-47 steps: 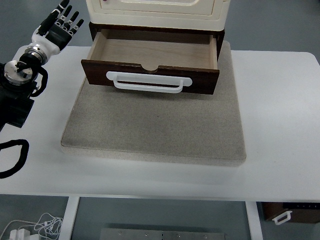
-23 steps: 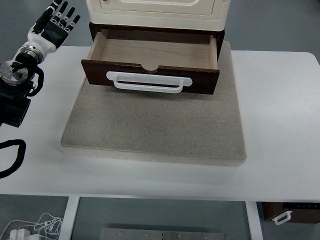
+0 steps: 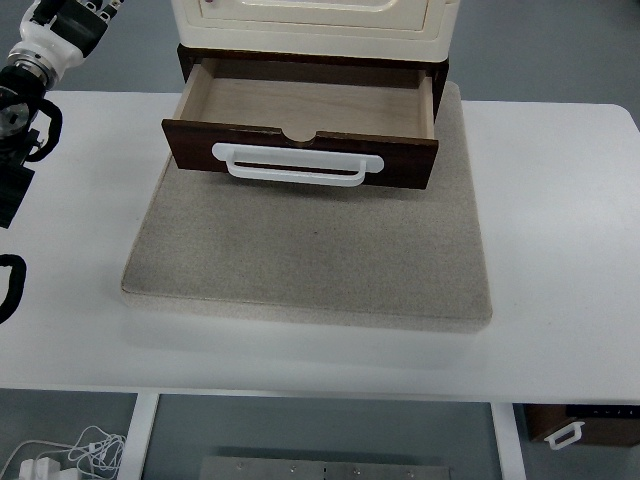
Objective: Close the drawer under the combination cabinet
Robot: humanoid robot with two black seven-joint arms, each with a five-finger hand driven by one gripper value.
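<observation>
I saw the drawer [image 3: 305,125] standing open under the cabinet [image 3: 315,20], on the mat [image 3: 310,250]. My left hand [image 3: 62,22] sat at the top-left corner, well apart; I couldn't tell its fingers' state.

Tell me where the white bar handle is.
In the head view the white bar handle lies across the front of the open dark-brown wooden drawer, upper centre, below the cream cabinet and above the grey mat.
</observation>
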